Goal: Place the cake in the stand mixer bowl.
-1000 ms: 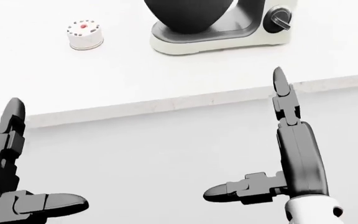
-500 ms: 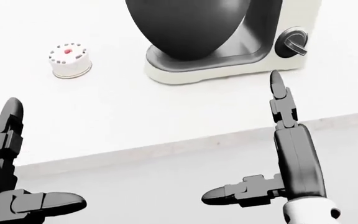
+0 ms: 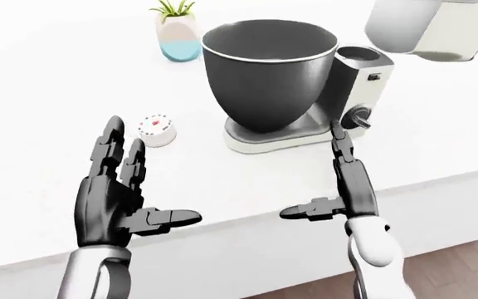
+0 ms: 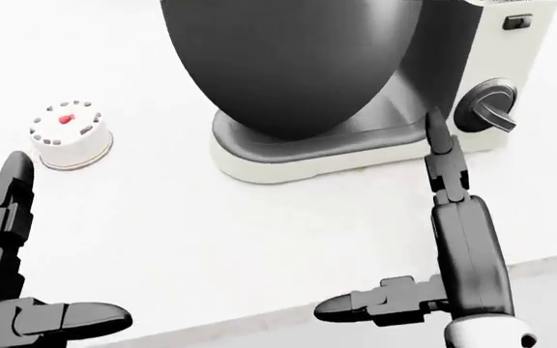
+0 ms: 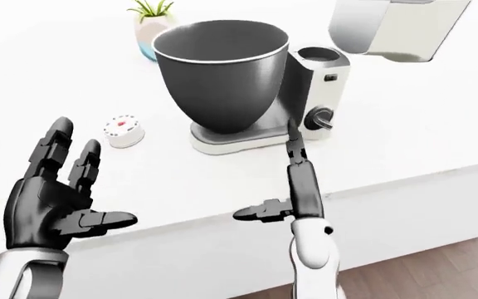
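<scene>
The cake [image 3: 156, 129] is small, round and white with a red cherry on top; it sits on the white counter [image 3: 40, 137], left of the stand mixer. It also shows in the head view [image 4: 70, 136]. The mixer's dark grey bowl [image 3: 269, 72] stands open on the cream base [image 3: 272, 138], with the mixer head tilted up. My left hand [image 3: 127, 196] is open and empty, low and left of the cake. My right hand [image 3: 339, 187] is open and empty, its fingers pointing up just below the mixer's knob [image 3: 354, 118].
A potted plant in a white and blue pot [image 3: 177, 36] stands above and left of the bowl. The raised mixer head [image 3: 422, 28] hangs at the top right. The counter's near edge [image 3: 438, 180] runs across below my hands, with wooden floor [image 3: 463, 268] at the bottom right.
The head view has shifted: mixer and cake have slid down and grown larger, so the camera has come closer to the counter. Both hands hold the same open pose.
</scene>
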You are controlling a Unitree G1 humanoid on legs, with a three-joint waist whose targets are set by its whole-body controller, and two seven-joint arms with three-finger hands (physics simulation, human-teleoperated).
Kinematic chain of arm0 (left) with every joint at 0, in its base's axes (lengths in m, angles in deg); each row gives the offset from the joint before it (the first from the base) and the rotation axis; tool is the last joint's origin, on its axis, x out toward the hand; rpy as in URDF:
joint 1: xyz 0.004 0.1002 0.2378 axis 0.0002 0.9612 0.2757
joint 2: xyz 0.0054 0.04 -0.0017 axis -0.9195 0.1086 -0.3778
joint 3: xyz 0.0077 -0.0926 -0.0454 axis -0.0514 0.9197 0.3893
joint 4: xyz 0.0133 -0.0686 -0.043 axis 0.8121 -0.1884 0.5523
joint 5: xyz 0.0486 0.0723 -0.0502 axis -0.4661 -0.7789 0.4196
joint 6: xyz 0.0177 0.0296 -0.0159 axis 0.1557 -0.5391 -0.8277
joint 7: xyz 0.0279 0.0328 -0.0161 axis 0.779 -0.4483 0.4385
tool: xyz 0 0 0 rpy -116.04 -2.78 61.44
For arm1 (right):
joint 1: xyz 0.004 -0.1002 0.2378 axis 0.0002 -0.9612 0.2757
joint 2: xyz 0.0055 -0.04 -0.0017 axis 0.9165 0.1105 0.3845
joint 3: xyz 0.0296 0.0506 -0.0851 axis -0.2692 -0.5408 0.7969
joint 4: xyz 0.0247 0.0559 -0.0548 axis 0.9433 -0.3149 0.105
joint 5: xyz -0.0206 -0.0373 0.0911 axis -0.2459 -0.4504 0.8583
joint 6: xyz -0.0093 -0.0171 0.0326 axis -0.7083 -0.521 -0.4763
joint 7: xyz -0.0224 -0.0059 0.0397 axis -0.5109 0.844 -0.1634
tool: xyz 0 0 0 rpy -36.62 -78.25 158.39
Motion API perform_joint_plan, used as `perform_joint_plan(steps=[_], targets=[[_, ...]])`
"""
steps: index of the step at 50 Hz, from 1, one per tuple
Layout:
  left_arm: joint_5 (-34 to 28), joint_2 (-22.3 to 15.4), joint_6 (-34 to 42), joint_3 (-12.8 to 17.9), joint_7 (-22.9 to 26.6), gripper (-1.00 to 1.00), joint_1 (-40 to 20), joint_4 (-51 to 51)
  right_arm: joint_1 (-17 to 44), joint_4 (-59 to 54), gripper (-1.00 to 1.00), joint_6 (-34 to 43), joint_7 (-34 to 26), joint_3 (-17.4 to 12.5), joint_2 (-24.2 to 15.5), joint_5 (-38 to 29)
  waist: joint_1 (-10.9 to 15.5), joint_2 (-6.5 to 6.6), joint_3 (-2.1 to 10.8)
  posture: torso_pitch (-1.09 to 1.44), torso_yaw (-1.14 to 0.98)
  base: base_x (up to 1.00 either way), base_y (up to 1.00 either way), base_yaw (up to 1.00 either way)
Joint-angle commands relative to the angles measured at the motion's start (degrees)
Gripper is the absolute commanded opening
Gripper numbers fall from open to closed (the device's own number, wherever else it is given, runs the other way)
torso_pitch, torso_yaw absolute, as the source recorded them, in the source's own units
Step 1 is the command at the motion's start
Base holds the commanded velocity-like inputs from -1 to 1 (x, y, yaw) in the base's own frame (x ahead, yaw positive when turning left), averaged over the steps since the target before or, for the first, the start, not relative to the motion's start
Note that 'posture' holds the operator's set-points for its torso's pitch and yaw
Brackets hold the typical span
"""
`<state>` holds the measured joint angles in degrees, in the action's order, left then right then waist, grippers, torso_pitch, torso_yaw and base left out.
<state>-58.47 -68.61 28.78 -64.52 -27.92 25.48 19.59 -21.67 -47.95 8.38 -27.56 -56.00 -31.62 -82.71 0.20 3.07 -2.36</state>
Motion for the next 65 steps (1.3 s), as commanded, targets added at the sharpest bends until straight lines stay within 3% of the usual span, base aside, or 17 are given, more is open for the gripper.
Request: perform_joint_plan(steps=[1,5,6,9,15,23,31,35,41,43,47,50,55,65], targets=[[0.3,0.0,-1.9,-0.8,0.6,1.00,-0.7,2.3,0.8,2.8,1.00,-1.9,1.0,-0.8,-0.2,-0.4,-0.4,-0.17,1.01,0.00,0.00,0.00,0.00,0.00],[0.7,-0.1,-1.1,-0.3,0.4,1.00,-1.1,2.8,-0.6,4.6,1.00,-1.6,1.5,0.1,0.0,-1.2,0.1,-4.13,0.76,0.00,0.00,0.00,0.00,0.00],[0.9,-0.1,-1.0,-0.2,0.4,1.00,-1.1,2.9,-1.3,5.6,1.00,-1.1,1.7,0.4,0.2,-1.7,0.3,-3.43,0.81,0.00,0.00,0.00,0.00,0.00],[1.7,-0.3,-0.2,0.6,0.2,1.00,-1.3,3.6,-3.6,10.0,1.00,0.6,2.0,2.2,0.5,-3.6,0.5,-3.11,2.01,0.00,0.00,0.00,0.00,0.00],[2.7,-0.7,0.6,1.4,-0.5,1.00,-2.0,4.2,-4.5,14.8,1.00,3.4,1.2,4.1,0.4,-6.8,0.3,-2.44,2.52,0.00,0.00,0.00,0.00,0.00],[8.1,-3.4,6.1,5.2,-5.1,1.00,-7.9,6.2,-5.8,16.5,1.00,3.2,1.0,3.7,0.4,-7.2,-0.1,-2.16,2.39,0.00,0.00,0.00,0.00,0.00],[17.1,-8.5,8.9,11.1,-11.3,1.00,-12.8,5.8,-6.5,19.2,1.00,5.0,0.5,4.8,0.5,-9.2,-0.3,-1.76,2.00,0.00,0.00,0.00,0.00,0.00],[19.8,-11.3,8.2,11.5,-14.4,1.00,-14.9,3.9,-6.7,19.5,1.00,4.9,0.5,4.8,0.5,-9.3,-0.4,-1.62,1.77,0.00,0.00,0.00,0.00,0.00],[12.5,-15.8,2.2,8.3,-14.7,1.00,-22.9,-8.4,-6.7,19.0,1.00,4.2,0.6,4.5,0.5,-8.8,-0.2,-1.55,1.54,0.00,0.00,0.00,0.00,0.00],[8.8,-16.6,-0.2,6.0,-14.1,1.00,-26.1,-13.1,-6.6,18.8,1.00,4.1,0.6,4.5,0.4,-8.8,-0.1,-1.53,1.61,0.00,0.00,0.00,0.00,0.00],[1.6,-16.0,-5.6,1.4,-11.8,1.00,-31.9,-24.3,-6.6,18.6,1.00,3.9,0.5,4.2,0.4,-8.5,0.0,-1.71,1.63,0.00,0.00,0.00,0.00,0.00],[-2.5,-15.1,-8.1,-0.3,-9.8,1.00,-35.0,-30.1,-6.6,19.3,1.00,4.5,0.2,4.5,0.4,-9.0,0.2,-1.86,1.93,0.00,0.00,0.00,0.00,0.00],[-5.7,-14.8,-12.2,-0.6,-8.1,1.00,-39.1,-39.9,-6.7,19.2,1.00,4.2,0.2,4.3,0.4,-8.7,0.1,-2.08,2.21,0.00,0.00,0.00,0.00,0.00],[-8.5,-15.2,-18.6,0.2,-6.9,1.00,-37.7,-47.2,-6.5,18.8,1.00,4.0,0.3,4.5,0.4,-8.7,-0.1,-2.02,2.68,0.00,0.00,0.00,0.00,0.00]])
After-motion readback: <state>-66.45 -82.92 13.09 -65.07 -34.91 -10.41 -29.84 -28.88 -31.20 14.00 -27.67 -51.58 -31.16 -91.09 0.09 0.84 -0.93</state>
